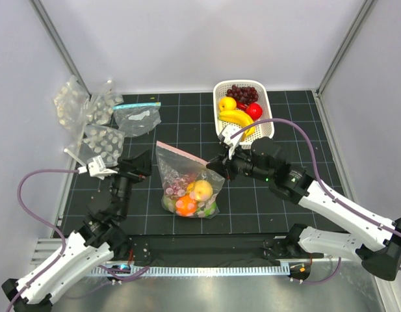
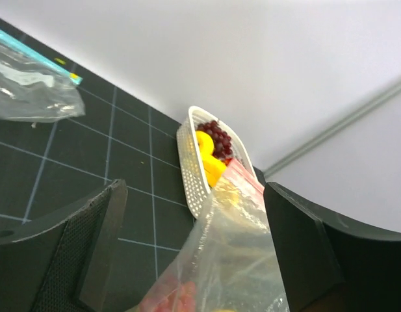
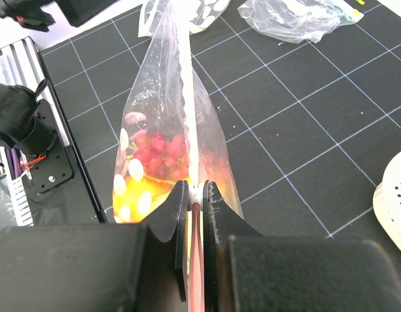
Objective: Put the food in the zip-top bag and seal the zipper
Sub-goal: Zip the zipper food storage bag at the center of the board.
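Stretching away from the shut jaws of the right gripper (image 3: 195,195), the zip-top bag (image 1: 187,182) is held by its zipper (image 3: 190,97) — red grapes (image 3: 155,146) and yellow-orange fruit are seen inside. The left gripper (image 2: 194,214) is spread wide, the bag's top corner in front of its jaws, ungripped. Beyond them, a white basket (image 1: 268,123) is filled with fruit.

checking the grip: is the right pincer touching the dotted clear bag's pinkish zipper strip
Touching. Right wrist view: the right pincer is clamped on the pinkish zipper strip, no gap either side.
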